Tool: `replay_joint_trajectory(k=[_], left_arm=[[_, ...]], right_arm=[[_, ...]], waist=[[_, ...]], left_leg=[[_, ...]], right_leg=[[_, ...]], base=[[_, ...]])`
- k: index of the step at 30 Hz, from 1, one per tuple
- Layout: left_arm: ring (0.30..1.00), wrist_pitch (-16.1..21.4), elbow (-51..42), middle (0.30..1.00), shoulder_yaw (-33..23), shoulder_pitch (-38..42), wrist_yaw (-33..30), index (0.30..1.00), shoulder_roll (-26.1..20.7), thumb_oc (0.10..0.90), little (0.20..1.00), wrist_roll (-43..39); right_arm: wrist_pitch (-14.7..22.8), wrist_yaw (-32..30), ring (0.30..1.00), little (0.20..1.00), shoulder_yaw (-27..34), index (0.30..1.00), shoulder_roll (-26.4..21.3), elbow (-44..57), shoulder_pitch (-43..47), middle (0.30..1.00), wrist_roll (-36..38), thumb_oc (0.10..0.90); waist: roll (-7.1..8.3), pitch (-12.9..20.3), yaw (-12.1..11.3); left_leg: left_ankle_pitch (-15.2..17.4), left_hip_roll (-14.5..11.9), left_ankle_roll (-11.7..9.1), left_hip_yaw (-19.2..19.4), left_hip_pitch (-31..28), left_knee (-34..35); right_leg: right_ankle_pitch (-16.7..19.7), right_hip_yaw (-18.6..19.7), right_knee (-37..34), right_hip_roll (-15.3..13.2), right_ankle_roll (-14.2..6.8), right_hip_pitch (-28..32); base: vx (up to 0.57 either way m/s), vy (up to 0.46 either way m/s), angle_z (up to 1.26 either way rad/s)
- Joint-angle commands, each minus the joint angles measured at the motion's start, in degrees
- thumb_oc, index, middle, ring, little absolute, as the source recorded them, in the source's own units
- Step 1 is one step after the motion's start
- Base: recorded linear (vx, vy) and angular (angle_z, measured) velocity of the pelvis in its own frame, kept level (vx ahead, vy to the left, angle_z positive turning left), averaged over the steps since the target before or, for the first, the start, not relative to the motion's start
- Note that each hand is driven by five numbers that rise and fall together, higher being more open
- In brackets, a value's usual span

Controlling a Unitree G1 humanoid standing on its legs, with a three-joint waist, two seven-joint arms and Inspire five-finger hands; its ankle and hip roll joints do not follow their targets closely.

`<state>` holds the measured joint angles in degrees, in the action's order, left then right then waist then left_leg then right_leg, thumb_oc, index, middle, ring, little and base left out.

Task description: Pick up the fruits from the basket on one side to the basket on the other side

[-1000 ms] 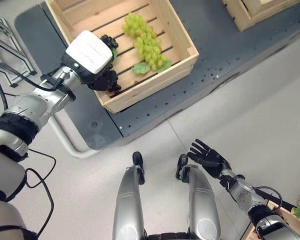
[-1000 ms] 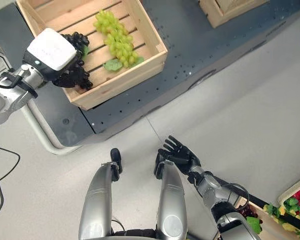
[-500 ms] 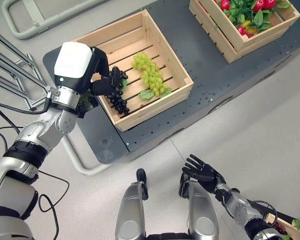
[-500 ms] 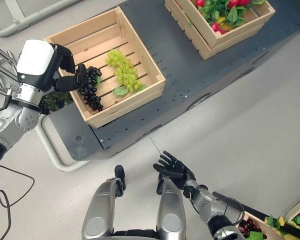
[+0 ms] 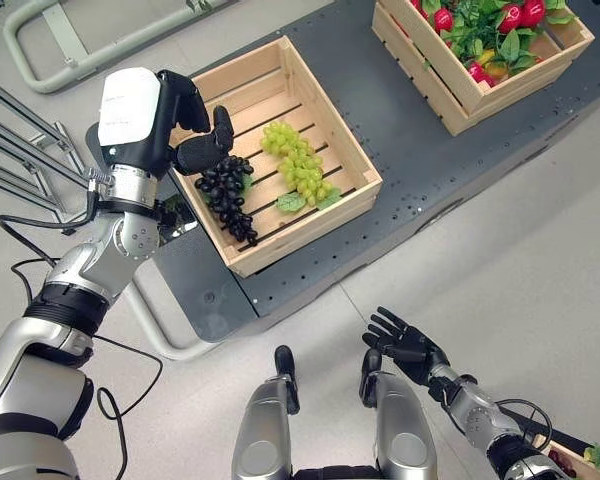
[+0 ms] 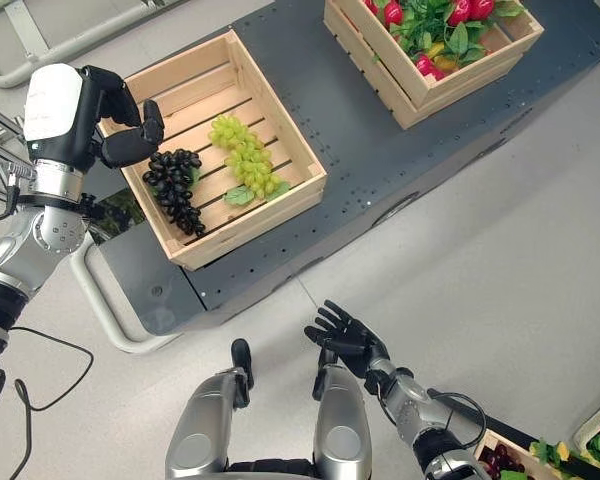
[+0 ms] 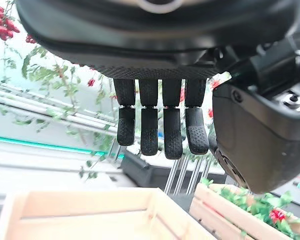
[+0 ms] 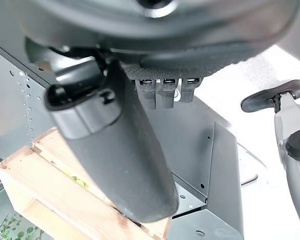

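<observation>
A bunch of black grapes (image 5: 226, 194) lies in the left part of a wooden crate (image 5: 310, 226), next to a bunch of green grapes (image 5: 300, 168). My left hand (image 5: 193, 140) hovers just above the crate's left rim, apart from the black grapes. In the left wrist view its fingers (image 7: 157, 127) hang straight and hold nothing, with the crate (image 7: 85, 212) below them. My right hand (image 5: 405, 345) hangs well above the floor in front, with fingers spread and nothing in it.
The crate stands on a dark platform (image 5: 460, 170). A second wooden crate (image 5: 458, 88) with red fruit and green leaves stands at the platform's back right. Another crate (image 6: 510, 458) with dark grapes and greens sits at the lower right. A metal rack (image 5: 20, 140) stands at the left.
My left hand has let go of the black grapes, which now lie in the crate, and has drawn back over the left rim. The camera has shifted. The right hand stays in front.
</observation>
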<state>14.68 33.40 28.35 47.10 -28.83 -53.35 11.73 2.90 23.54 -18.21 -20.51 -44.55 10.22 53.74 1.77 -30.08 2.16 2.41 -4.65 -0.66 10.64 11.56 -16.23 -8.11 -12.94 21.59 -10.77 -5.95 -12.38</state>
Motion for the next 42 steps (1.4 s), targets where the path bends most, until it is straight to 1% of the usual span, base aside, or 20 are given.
replay_joint_trajectory(k=[1,3,4,6,8,11,16,19,22,23,27,29,31,32,34,35,36,37,38,42], left_arm=[[0.900,2.2,-0.6,0.900,-3.6,1.0,0.2,0.900,1.1,0.800,0.900,-7.9],[0.900,4.3,-2.2,0.900,-6.8,-4.8,3.3,0.900,4.0,0.800,0.900,-14.7],[0.900,5.4,-3.8,0.900,-9.7,-10.3,5.5,0.900,7.9,0.800,0.900,-19.0],[0.900,5.8,-4.8,0.900,-10.9,-13.4,5.7,0.900,10.4,0.800,0.900,-19.9],[0.900,6.9,-7.2,0.900,-12.5,-21.4,4.9,0.900,19.0,0.800,0.900,-17.7],[0.900,7.3,-8.9,0.900,-12.5,-26.4,5.0,0.900,22.9,0.800,0.900,-13.5],[0.900,8.0,-10.8,0.900,-12.9,-29.6,7.7,0.900,23.0,0.800,0.900,-10.6],[0.900,6.4,-14.6,0.900,-10.5,-28.7,10.4,0.900,20.5,0.800,0.900,-6.8],[0.900,5.8,-16.1,0.900,-7.9,-27.1,11.9,0.900,19.2,0.800,0.900,-4.6],[0.900,4.8,-17.7,0.900,-5.6,-25.7,12.0,0.900,18.6,0.800,0.900,-2.2],[0.900,6.2,-18.1,0.900,-1.8,-20.4,9.0,0.900,16.4,0.800,0.900,0.6],[0.900,8.5,-18.3,0.900,-1.0,-18.9,8.5,0.900,15.4,0.800,0.900,3.1],[0.900,7.0,-19.8,0.900,0.0,-19.4,7.2,0.900,14.5,0.800,0.900,1.9],[0.900,5.2,-22.4,0.900,0.7,-19.7,6.9,0.900,14.4,0.800,0.900,2.4],[0.900,5.8,-22.6,0.900,1.7,-20.1,5.7,0.900,14.8,0.800,0.900,2.3],[0.900,6.0,-22.3,0.900,1.9,-19.6,5.6,0.900,15.2,0.800,0.900,2.5],[0.900,7.7,-20.8,0.900,2.9,-17.6,5.2,0.900,16.4,0.800,0.900,4.1],[0.900,9.0,-19.6,0.900,3.8,-16.7,4.5,0.900,17.1,0.800,0.900,5.8],[0.900,9.0,-18.6,0.900,4.7,-16.1,3.5,0.900,16.6,0.800,0.900,6.4],[0.900,7.2,-17.8,0.900,5.7,-13.3,3.8,0.900,14.9,0.800,0.900,3.6]], right_arm=[[2.3,0.7,0.900,0.900,1.8,0.900,0.5,3.5,-2.7,0.900,0.9,0.800],[2.5,1.7,0.900,0.900,1.8,0.900,1.8,4.2,-4.4,0.900,1.7,0.800],[2.7,2.4,0.900,0.900,1.7,0.900,3.3,4.5,-5.7,0.900,1.1,0.800],[2.6,2.3,0.900,0.900,1.5,0.900,4.1,5.0,-6.4,0.900,0.8,0.800],[2.2,2.4,0.900,0.900,0.6,0.900,6.3,6.2,-7.9,0.900,-0.3,0.800],[1.0,1.2,0.900,0.900,-0.1,0.900,7.7,8.3,-8.4,0.900,-0.7,0.800],[-0.5,-1.8,0.900,0.900,-0.3,0.900,7.9,11.3,-7.5,0.900,1.6,0.800],[0.1,-3.3,0.900,0.900,-0.4,0.900,7.5,12.7,-7.0,0.900,3.4,0.800],[1.1,-3.7,0.900,0.900,-0.9,0.900,7.1,13.2,-7.7,0.900,4.6,0.800],[1.8,-4.0,0.900,0.900,-1.3,0.900,6.8,13.7,-8.3,0.900,5.4,0.800],[3.4,-2.5,0.900,0.900,-1.7,0.900,5.4,13.8,-6.4,0.900,5.6,0.800],[4.6,-2.9,0.900,0.900,-1.5,0.900,5.0,13.4,-5.9,0.900,6.5,0.800],[2.4,-4.0,0.900,0.900,-1.1,0.900,4.3,13.3,-5.9,0.900,6.0,0.800],[1.9,-3.8,0.900,0.900,-1.1,0.900,3.7,14.1,-6.7,0.900,6.0,0.800],[2.9,-4.5,0.900,0.900,-0.9,0.900,2.5,13.5,-7.6,0.900,5.9,0.800],[3.4,-4.5,0.900,0.900,-0.9,0.900,2.3,13.2,-7.3,0.900,6.5,0.800],[5.8,-4.4,0.900,0.900,-1.2,0.900,1.6,12.6,-5.7,0.900,8.9,0.800],[7.1,-4.6,0.900,0.900,-1.0,0.900,1.5,12.2,-4.6,0.900,9.0,0.800],[7.0,-5.6,0.900,0.900,-0.8,0.900,1.6,12.2,-4.2,0.900,8.5,0.800],[5.3,-6.6,0.900,0.900,-0.6,0.900,1.2,11.7,-4.5,0.900,10.2,0.800]], waist=[[-1.54,7.1,-0.4],[-1.95,8.7,-0.6],[-2.14,10.2,-1.0],[-2.27,11.1,-1.1],[-2.28,13.9,-1.7],[-2.12,16.3,-2.4],[-2.40,17.7,-3.5],[-3.47,17.1,-3.4],[-3.65,16.5,-2.4],[-3.48,16.1,-1.3],[-2.88,15.3,0.0],[-2.64,15.7,0.9],[-1.89,16.7,1.1],[-1.37,16.6,1.8],[-0.40,15.1,1.3],[-0.52,14.7,1.3],[-0.77,13.4,1.3],[-0.94,13.0,1.6],[-0.62,12.8,1.6],[-1.66,13.3,1.6]], left_leg=[[4.9,3.2,1.6,0.2,-3.4,3.1],[4.8,3.3,1.0,-0.5,-6.4,6.0],[4.6,3.5,0.8,-0.7,-8.3,7.7],[4.4,3.6,0.7,-0.9,-9.4,8.7],[3.5,3.9,0.9,-1.1,-11.8,10.8],[4.0,4.4,1.0,-1.2,-13.9,11.3],[5.7,5.0,1.6,-0.8,-15.7,10.4],[6.2,7.0,4.3,-3.1,-15.8,10.5],[5.7,7.8,5.0,-5.1,-16.2,11.5],[5.3,8.4,4.9,-7.3,-17.0,12.4],[6.9,8.6,3.9,-9.0,-16.7,11.8],[8.5,8.5,4.3,-8.8,-15.7,10.1],[10.6,7.9,2.9,-8.1,-15.8,4.4],[8.4,5.7,1.7,-5.9,-14.0,-2.0],[2.4,2.8,-0.6,-4.5,-5.2,-13.7],[1.5,2.1,-1.3,-4.3,-4.0,-11.9],[-0.5,0.6,-2.5,-2.6,-3.3,-2.1],[-0.3,-0.4,-1.9,0.0,-4.9,4.6],[1.4,0.2,-1.4,0.5,-5.7,4.1],[-0.5,1.3,-2.0,-2.3,-7.8,11.5]], right_leg=[[3.0,-1.5,-6.5,0.0,-0.2,1.7],[3.0,-2.3,-9.4,0.2,-0.7,5.2],[3.2,-2.8,-11.6,0.3,-0.8,7.6],[3.3,-3.1,-12.7,0.4,-0.8,9.0],[4.7,-3.7,-16.1,0.4,-0.4,12.3],[5.8,-3.6,-18.2,-0.2,-0.9,14.8],[6.8,-3.2,-18.3,-1.7,-1.3,16.4],[9.2,1.1,2.7,-4.0,-0.8,9.4],[10.6,4.2,7.3,-1.2,-0.5,5.0],[12.7,6.3,2.9,1.4,-0.8,2.8],[13.8,8.6,-14.8,4.2,-1.1,1.4],[11.5,10.7,-14.8,5.1,-1.0,2.2],[9.6,9.4,-14.1,5.5,-0.6,4.5],[8.4,9.5,-14.1,5.8,0.6,6.1],[7.7,6.3,-15.9,4.8,2.6,10.6],[7.4,5.7,-16.2,5.0,2.8,11.4],[6.4,4.7,-17.5,5.2,3.0,13.1],[5.7,2.6,-18.0,4.6,3.1,13.4],[5.5,1.3,-17.8,3.3,2.8,13.1],[5.7,1.1,-19.0,3.1,1.9,12.5]], base=[[0.09,-0.064,0.11],[0.11,-0.059,0.06],[0.07,-0.032,0.03],[0.11,-0.019,0.05],[0.15,0.006,0.02],[0.13,0.062,0.02],[0.08,0.117,0.05],[0.04,0.201,0.07],[0.10,-0.005,0.19],[0.17,-0.125,0.38],[0.19,-0.229,0.64],[0.23,-0.296,0.56],[0.33,-0.259,1.13],[0.22,-0.204,1.32],[0.15,-0.194,1.02],[0.00,-0.081,0.55],[-0.01,0.016,0.38],[0.03,0.074,0.41],[0.06,0.105,0.36],[0.13,0.072,0.10]])
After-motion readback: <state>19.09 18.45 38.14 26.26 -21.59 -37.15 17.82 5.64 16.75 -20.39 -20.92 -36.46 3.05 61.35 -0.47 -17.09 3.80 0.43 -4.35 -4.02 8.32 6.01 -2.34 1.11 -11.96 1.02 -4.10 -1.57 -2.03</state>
